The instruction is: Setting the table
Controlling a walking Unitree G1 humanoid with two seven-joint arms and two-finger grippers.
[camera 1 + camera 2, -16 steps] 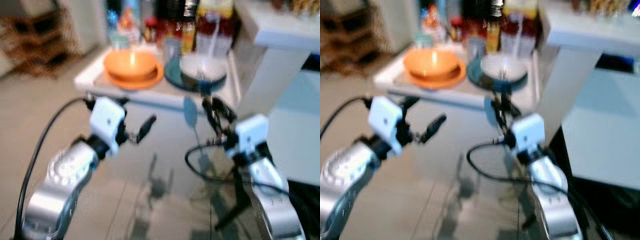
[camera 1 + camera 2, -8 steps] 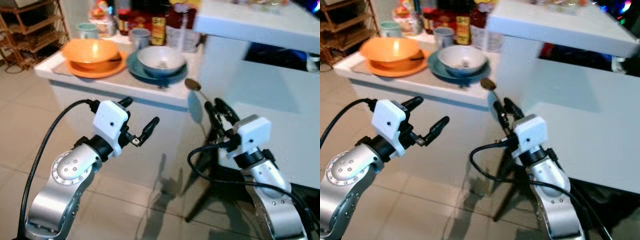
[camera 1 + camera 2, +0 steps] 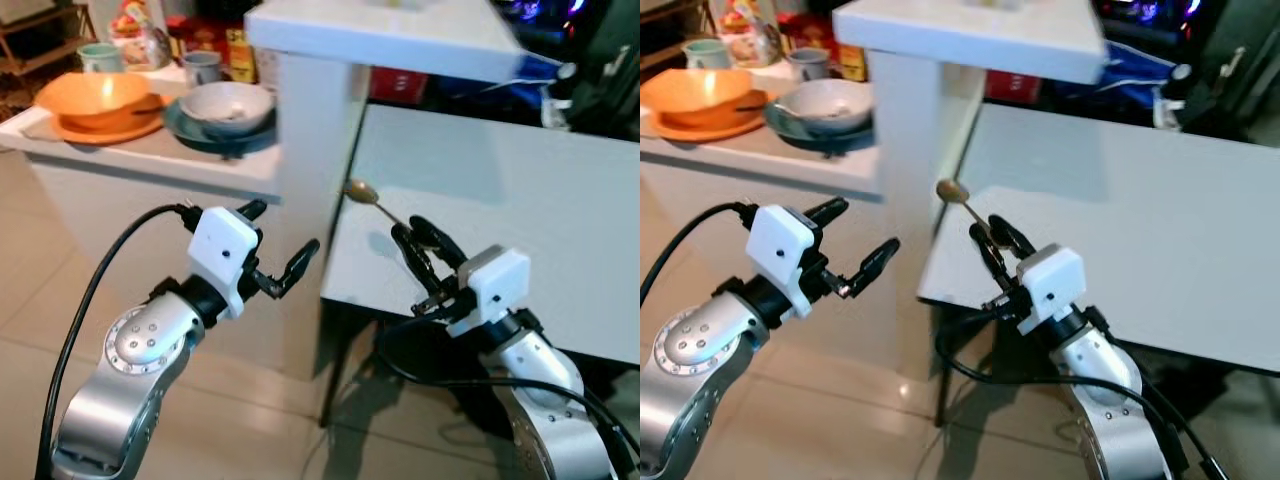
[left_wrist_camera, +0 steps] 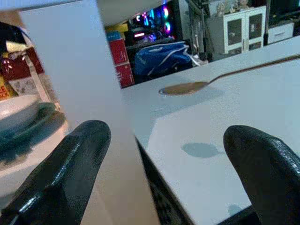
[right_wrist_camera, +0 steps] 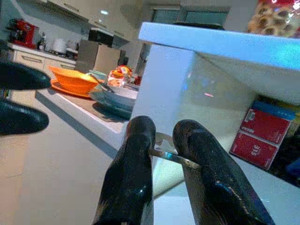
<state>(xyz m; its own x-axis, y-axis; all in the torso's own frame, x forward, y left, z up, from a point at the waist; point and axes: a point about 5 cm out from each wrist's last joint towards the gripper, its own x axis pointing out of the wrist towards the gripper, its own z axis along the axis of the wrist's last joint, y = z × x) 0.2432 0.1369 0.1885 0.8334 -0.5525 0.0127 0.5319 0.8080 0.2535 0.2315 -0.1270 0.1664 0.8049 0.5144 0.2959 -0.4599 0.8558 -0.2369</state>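
Note:
My right gripper (image 3: 422,235) is shut on a metal spoon (image 3: 378,205) and holds it over the near left corner of the white table (image 3: 500,200). The spoon's bowl (image 3: 360,189) points away from me, toward the white pillar (image 3: 310,150). In the right wrist view the spoon handle (image 5: 171,157) sits pinched between the two black fingers (image 5: 136,140). My left gripper (image 3: 280,240) is open and empty, held in the air left of the table, in front of the pillar. The left wrist view shows the spoon's bowl (image 4: 185,87) above the tabletop.
On the counter (image 3: 150,160) at the back left stand an orange bowl on an orange plate (image 3: 100,100), a grey bowl on a dark plate (image 3: 225,105), cups and bottles. A white shelf top (image 3: 390,35) caps the pillar. Clutter lies at the table's far right (image 3: 570,90).
The camera has turned right, so the counter slid to the left and the white table came into view. My right gripper, still shut on the spoon, now hangs over the table's corner.

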